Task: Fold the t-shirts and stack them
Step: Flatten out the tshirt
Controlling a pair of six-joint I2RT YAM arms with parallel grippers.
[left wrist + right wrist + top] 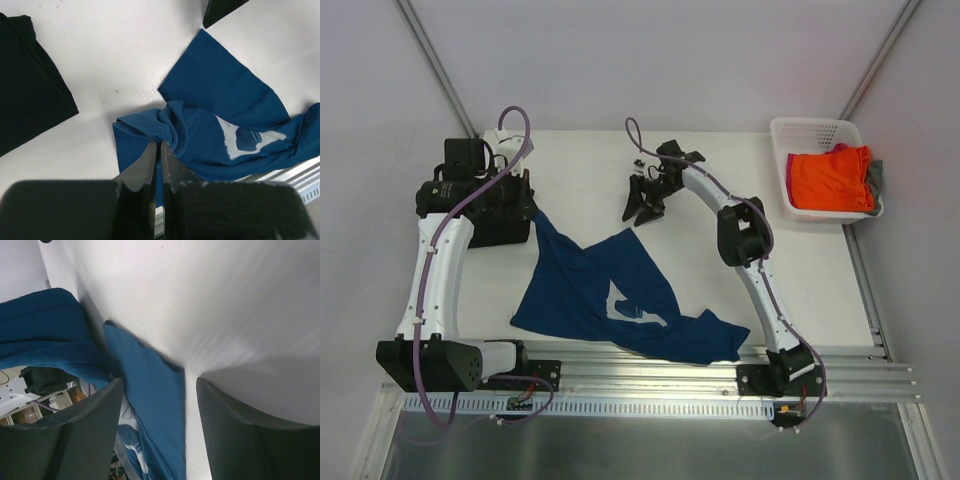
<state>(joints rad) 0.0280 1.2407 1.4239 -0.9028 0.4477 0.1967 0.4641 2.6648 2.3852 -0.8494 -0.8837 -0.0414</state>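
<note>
Over at the left of the top view, the left gripper [528, 206] sits at the upper left corner of the navy t-shirt [590, 290]. Its wrist view shows the jaws pressed together on a bunched fold of that blue cloth. In that same wrist view the black t-shirt [30, 80] lies flat on the white worktop [580, 165] at the frame's left. It is near the navy one but clear of it.

The navy t-shirt sprawls crumpled across the middle of the worktop, running from the left gripper down toward the lower right, where its hem reaches the metal rails at the near edge. Its pale print [245, 140] faces up, partly creased.

Right of centre, the right gripper [640, 212] hangs with its fingers [90, 430] spread wide apart, clamped on nothing. It is just above a raised point of the navy cloth, and its wrist view shows a blue edge under the gap. Whether a finger touches the cloth I cannot tell.

At the upper right, the white basket [820, 128] holds an orange t-shirt [830, 180]. A pink one [841, 149] peeks out behind it and a grey one [876, 176] shows at the right edge.
</note>
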